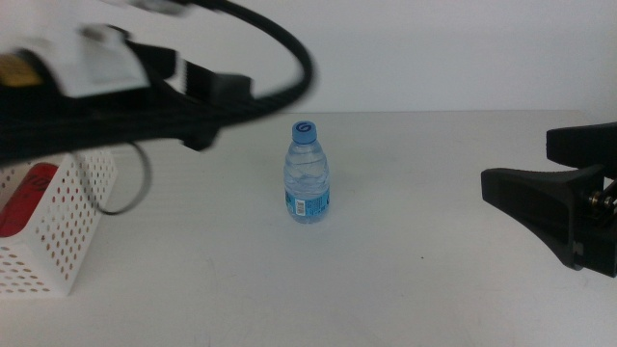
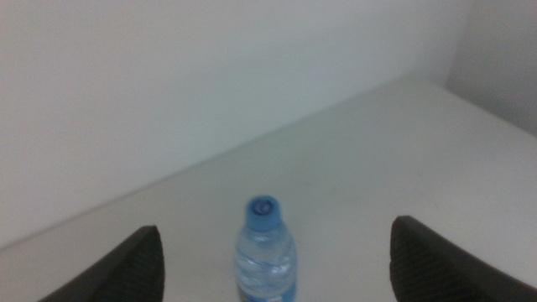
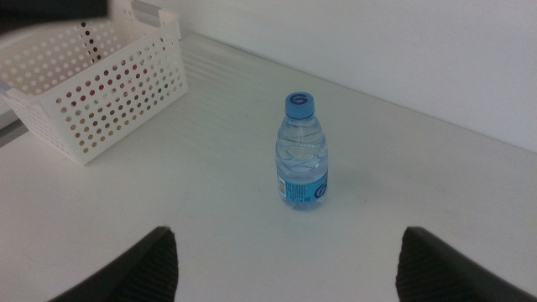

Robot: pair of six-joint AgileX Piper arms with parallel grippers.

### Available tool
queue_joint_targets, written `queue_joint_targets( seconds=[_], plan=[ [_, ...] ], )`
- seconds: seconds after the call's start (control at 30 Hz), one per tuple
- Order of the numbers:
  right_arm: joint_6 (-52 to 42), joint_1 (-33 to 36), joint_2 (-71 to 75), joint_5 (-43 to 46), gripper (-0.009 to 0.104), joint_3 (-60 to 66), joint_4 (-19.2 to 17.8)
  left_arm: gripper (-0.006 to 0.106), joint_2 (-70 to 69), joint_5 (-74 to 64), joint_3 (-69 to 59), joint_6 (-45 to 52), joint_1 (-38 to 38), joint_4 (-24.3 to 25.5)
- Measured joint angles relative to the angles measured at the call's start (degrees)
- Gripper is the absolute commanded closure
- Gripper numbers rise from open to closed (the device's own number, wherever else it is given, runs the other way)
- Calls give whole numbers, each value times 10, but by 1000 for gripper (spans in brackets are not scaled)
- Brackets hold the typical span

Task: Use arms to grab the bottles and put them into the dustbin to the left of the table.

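Observation:
A small clear water bottle (image 1: 308,175) with a blue cap stands upright in the middle of the white table (image 1: 405,289). The white perforated dustbin (image 1: 60,236) sits at the table's left, with something red (image 1: 27,198) lying inside it. My left gripper (image 1: 217,111), blurred, reaches in from the left above the dustbin, a little short of the bottle. In the left wrist view its gripper (image 2: 274,226) is open, with the bottle (image 2: 267,256) ahead between the jaws. My right gripper (image 1: 518,159) waits open at the right, facing the bottle (image 3: 300,155) from well back.
A thick black cable (image 1: 280,48) arcs over the left arm, and a loop of thin wire hangs beside the dustbin (image 3: 92,88). A pale wall runs along the table's far edge. Bare tabletop surrounds the bottle on all sides.

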State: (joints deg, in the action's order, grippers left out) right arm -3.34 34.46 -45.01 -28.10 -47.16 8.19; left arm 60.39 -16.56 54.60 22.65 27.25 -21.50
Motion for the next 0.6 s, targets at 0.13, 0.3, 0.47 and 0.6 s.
queue_joint_targets(
  seconds=[0.13, 0.3, 0.47, 0.6],
  plan=[
    [0, 0, 0, 0, 27, 0, 0, 15, 42, 14, -2, 4, 28, -3],
    [0, 0, 0, 0, 27, 0, 0, 15, 68, 55, -29, 6, 45, -6],
    [0, 0, 0, 0, 27, 0, 0, 15, 73, 98, -48, 6, 45, -9],
    [0, 0, 0, 0, 27, 0, 0, 15, 73, 111, -55, 3, 46, -6]
  ],
)
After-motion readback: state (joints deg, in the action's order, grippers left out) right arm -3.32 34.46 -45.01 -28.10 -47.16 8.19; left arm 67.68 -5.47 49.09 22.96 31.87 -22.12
